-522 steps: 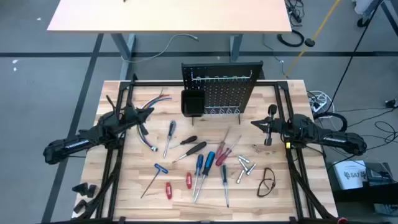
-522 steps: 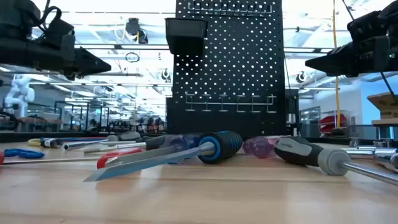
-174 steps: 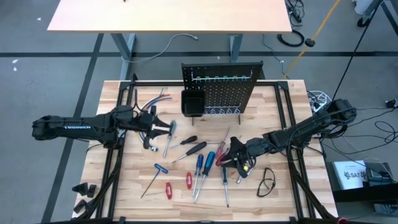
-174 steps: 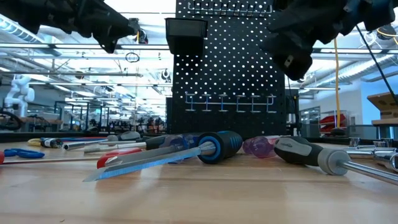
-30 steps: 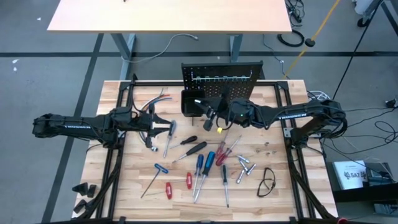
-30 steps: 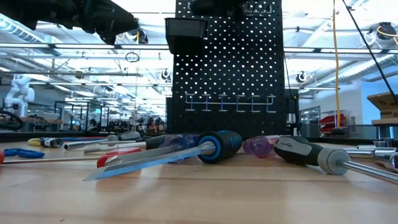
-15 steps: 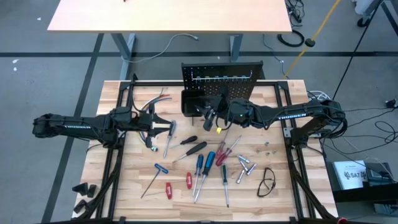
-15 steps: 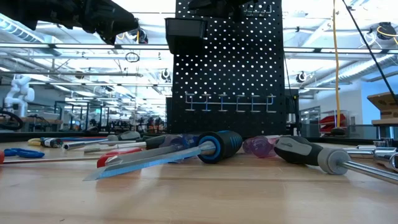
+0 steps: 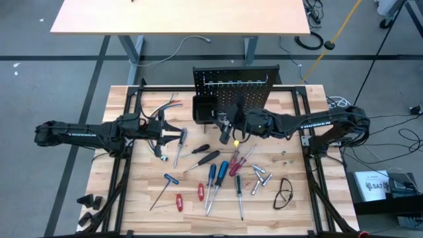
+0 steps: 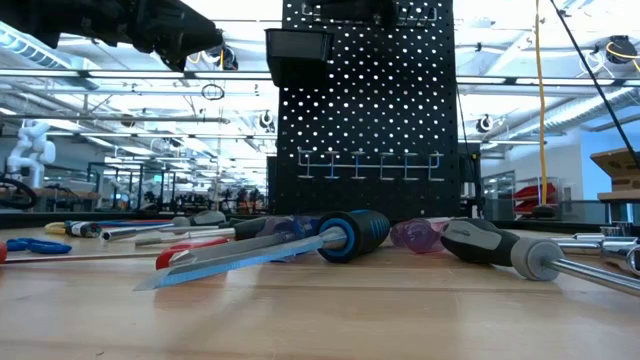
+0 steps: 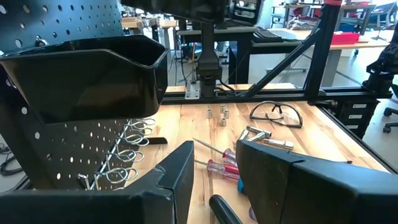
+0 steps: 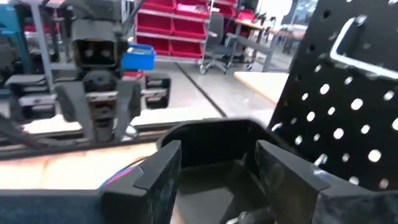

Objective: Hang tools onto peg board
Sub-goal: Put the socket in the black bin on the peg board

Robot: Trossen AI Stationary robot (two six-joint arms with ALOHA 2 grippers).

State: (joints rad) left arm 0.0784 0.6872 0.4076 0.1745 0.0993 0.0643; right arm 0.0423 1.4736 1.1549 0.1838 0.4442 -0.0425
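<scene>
A black perforated peg board (image 9: 234, 92) stands upright at the far middle of the pale wooden surface (image 9: 139, 205), a row of metal hooks (image 10: 365, 165) across its front and a small black bin (image 9: 203, 110) fixed at its left. The tools (image 9: 215, 175), screwdrivers with blue, red and black handles on slim metal shafts, lie scattered flat across the near middle of the surface, with small silver bits (image 9: 261, 177) to their right beside a pair of safety glasses (image 9: 283, 193).

The right tool (image 9: 225, 127) reaches in from the right, just beside the bin's right edge. Its wrist view looks down past its spread fingers (image 12: 158, 171) into the bin (image 12: 217, 155); the fingers are apart, and nothing can be made out between them. The left tool (image 9: 168, 134) waits left of the board above a grey-blue-handled screwdriver (image 9: 179, 145), its fingers (image 11: 180, 171) also apart.

The overhead view alone lays out the whole spread of tools and a bundle of coloured wires (image 9: 165, 106) at the far left. The low view shows what it cannot: the board (image 10: 365, 100) rising tall, with a blue-and-black handle (image 10: 355, 235) and a grey-tipped black handle (image 10: 495, 248) lying close in front. The left wrist view adds wire loops (image 11: 127, 155) under the bin.
</scene>
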